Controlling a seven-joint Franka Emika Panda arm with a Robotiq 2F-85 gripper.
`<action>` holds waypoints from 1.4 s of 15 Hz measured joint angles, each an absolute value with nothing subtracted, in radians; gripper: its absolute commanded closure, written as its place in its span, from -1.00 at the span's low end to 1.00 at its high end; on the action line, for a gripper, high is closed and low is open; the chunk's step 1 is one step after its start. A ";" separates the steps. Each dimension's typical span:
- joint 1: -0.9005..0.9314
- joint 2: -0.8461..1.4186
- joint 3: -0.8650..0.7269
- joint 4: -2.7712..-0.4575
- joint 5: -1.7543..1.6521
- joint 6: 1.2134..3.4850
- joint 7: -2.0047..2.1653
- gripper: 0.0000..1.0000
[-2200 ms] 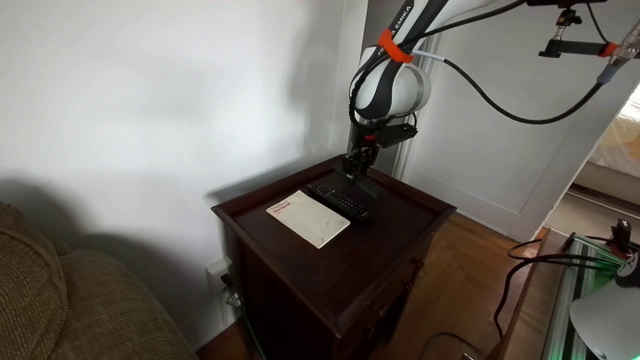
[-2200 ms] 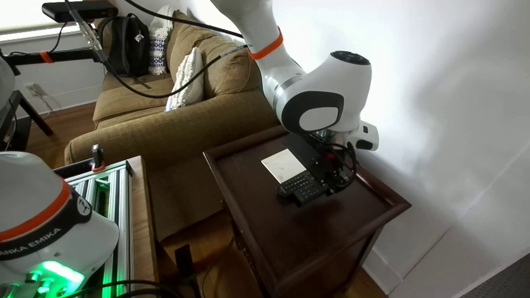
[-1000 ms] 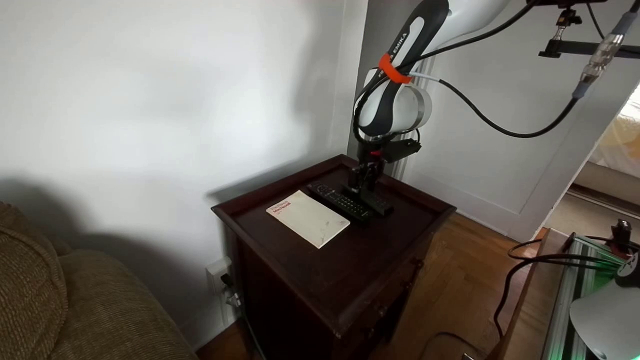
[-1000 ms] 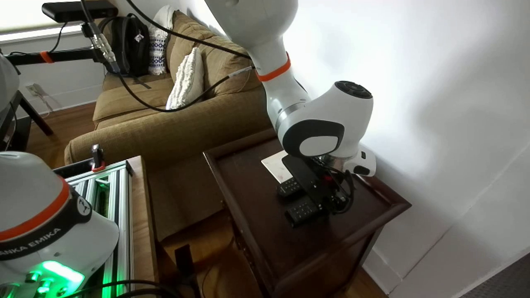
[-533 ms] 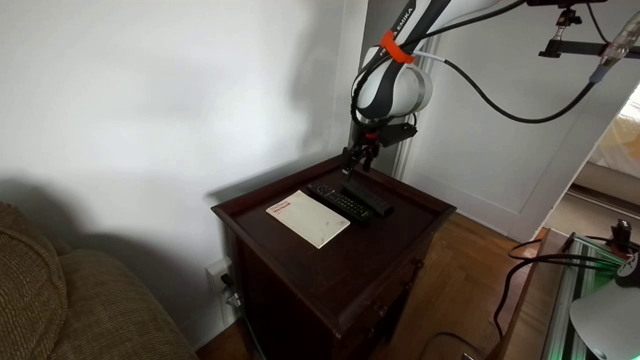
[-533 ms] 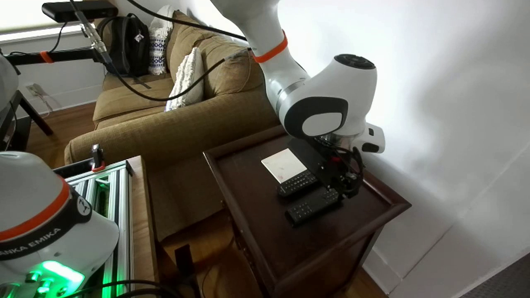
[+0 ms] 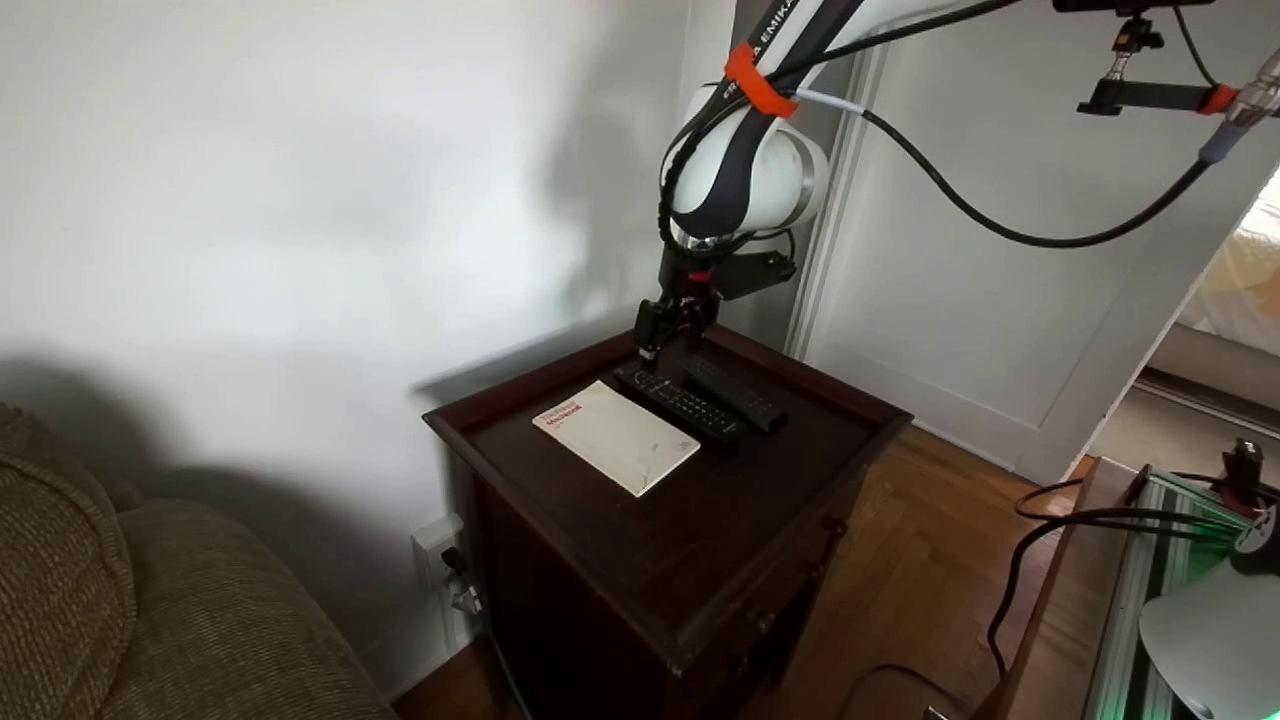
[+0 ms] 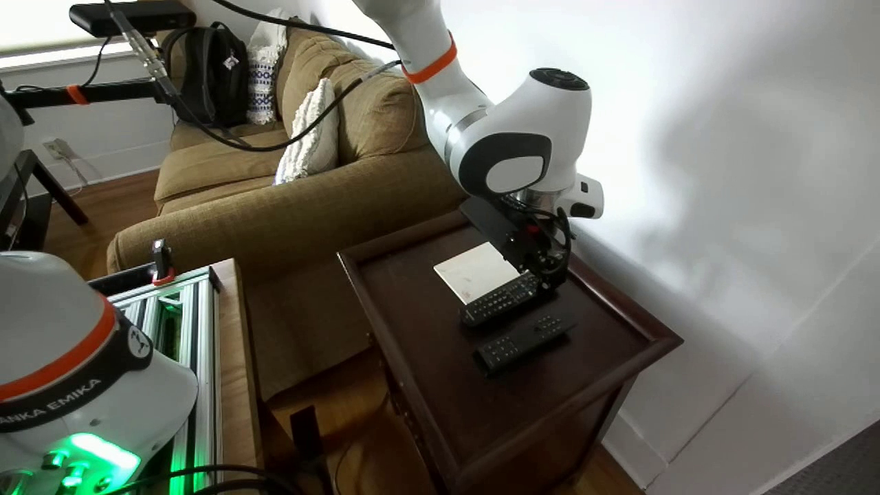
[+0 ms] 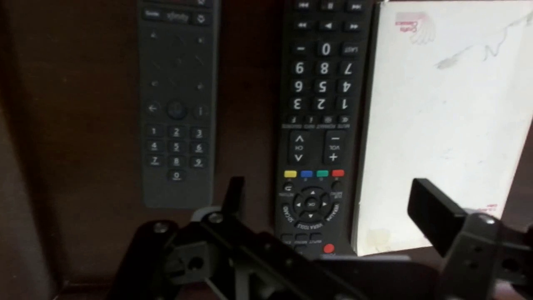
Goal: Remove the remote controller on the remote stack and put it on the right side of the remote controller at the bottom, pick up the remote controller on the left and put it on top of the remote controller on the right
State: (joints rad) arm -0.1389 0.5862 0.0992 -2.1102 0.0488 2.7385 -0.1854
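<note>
Where the dark wooden cabinet [image 7: 690,540] spreads its rimmed top, the task looks about half done, judging by how things lie. Arm [image 8: 509,155] bends down over that top. Pale booklet [image 7: 617,438] lies flat to one side, no part of the job. Gripper [image 9: 331,200] hangs over the work, fingers spread, nothing in its grasp; height hard to judge, contact not visible.

Button-crowded remote [image 9: 318,146] lies flat just beside the booklet. By my reading this is the task's bottom remote, the left one, not yet lifted; its head end sits below the gripper, so lining up the second pick seems the step in hand. Plainer remote [image 8: 524,342] lies flat on the side away from the booklet, a gap between the two, nothing on top: setting it to the right looks finished. Wrist view shows the pair in reverse order.

Left to do: close on the button-crowded remote, raise it, cross the gap, lay it on the plainer one. Smallest mark for telling them apart: the row of coloured keys [image 9: 306,173].
</note>
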 measured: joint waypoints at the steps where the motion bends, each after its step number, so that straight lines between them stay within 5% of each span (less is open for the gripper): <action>1: -0.131 0.597 0.099 -2.102 0.049 2.729 -0.177 -1.00; 8: -0.084 0.681 0.069 -2.038 0.047 2.675 -0.152 -0.97; 10: -0.077 0.696 0.061 -2.024 0.046 2.668 -0.151 -0.47; 16: -0.062 0.727 0.038 -2.002 0.028 2.660 -0.149 0.41; 21: -0.058 0.729 0.036 -1.994 0.021 2.659 -0.148 0.41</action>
State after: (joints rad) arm -0.0583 0.7294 0.0358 -1.9942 0.0215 2.6590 -0.1479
